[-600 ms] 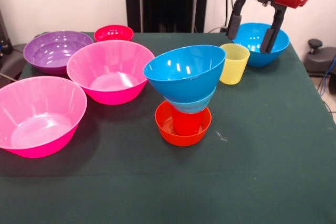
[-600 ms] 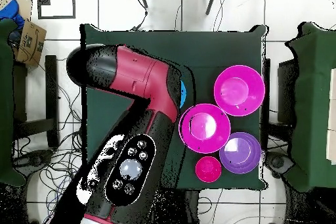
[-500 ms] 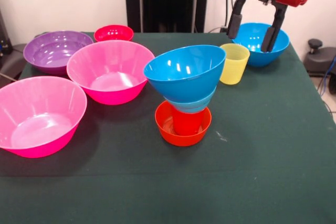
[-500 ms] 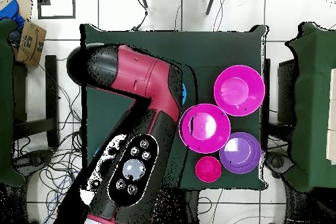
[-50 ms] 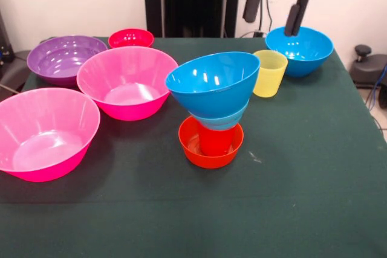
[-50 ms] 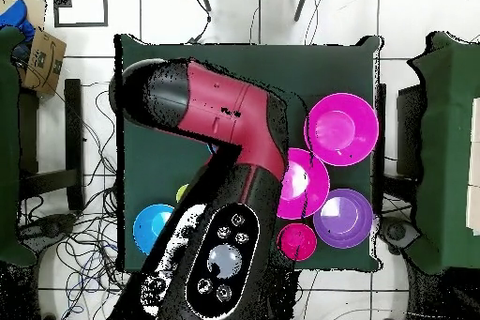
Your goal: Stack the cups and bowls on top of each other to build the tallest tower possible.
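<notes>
In the front view the tower stands mid-table: a small orange bowl holds a red cup, topped by a small light-blue bowl and a large blue bowl that tilts left. A yellow cup stands behind it to the right, with another blue bowl beyond. My gripper hangs open and empty high above that bowl and the yellow cup. From overhead the arm hides the gripper and the tower, while the blue bowl shows.
Two large pink bowls, a purple bowl and a small red bowl fill the left half of the green table. In the overhead view they lie at the right: pink bowl, purple bowl.
The gripper has risen and shifted slightly left in the front view, away from the far blue bowl. Overhead, the arm swung right, uncovering that bowl and covering part of a pink one.
</notes>
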`<state>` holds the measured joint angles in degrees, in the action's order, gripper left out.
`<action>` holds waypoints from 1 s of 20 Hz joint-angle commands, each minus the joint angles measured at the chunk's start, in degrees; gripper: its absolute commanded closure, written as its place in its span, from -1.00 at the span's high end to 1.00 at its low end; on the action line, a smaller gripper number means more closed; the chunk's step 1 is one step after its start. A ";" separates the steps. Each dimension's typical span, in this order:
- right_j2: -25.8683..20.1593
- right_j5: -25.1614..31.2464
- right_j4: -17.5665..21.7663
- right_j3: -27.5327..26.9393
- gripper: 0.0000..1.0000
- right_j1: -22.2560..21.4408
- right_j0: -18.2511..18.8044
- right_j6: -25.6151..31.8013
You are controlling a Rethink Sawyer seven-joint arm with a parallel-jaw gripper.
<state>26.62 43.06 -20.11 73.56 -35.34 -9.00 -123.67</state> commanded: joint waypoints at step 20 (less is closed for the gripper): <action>-14.89 -10.81 6.41 20.38 1.00 1.72 -0.31 0.69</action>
<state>20.21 38.74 -18.52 85.73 -37.80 -9.46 -123.67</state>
